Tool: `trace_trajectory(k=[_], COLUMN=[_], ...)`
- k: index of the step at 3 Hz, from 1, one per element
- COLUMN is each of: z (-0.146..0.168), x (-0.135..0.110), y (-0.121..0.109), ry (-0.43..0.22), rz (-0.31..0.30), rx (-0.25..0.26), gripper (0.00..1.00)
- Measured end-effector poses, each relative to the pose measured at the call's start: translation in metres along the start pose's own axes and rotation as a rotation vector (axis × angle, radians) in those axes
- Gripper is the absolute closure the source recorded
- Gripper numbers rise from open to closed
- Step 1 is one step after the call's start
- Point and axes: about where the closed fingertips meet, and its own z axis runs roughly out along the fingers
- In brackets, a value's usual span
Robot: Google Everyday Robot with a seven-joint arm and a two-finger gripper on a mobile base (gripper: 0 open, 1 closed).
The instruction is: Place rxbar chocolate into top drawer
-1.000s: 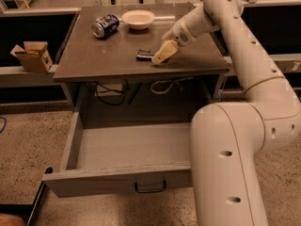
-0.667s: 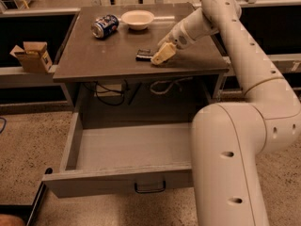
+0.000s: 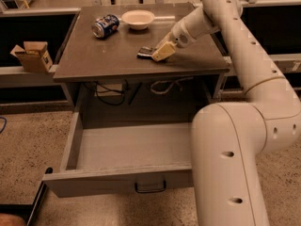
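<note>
Dark rxbar chocolate on tabletop — gripper at it; top drawer open.

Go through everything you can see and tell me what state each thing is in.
top drawer: pulled open.
rxbar chocolate: lying flat on the tabletop.
pincer: down at the bar's right end.
soda can: tipped on its side.
bowl: upright.
cardboard box: flaps open.
</note>
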Motion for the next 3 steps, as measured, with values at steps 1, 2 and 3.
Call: trace_trajectory(k=[1,2,3], z=[-0.021,-0.017,-0.016], x=[-0.015,-0.025,-0.024], y=[0.026,0.051,0.051], ry=[-0.05,-0.068,-0.067], rz=[-0.082,-0.152,-0.152], rx=[-0.043,-0.093,-0.093], gripper=[1.0,1.0,1.0])
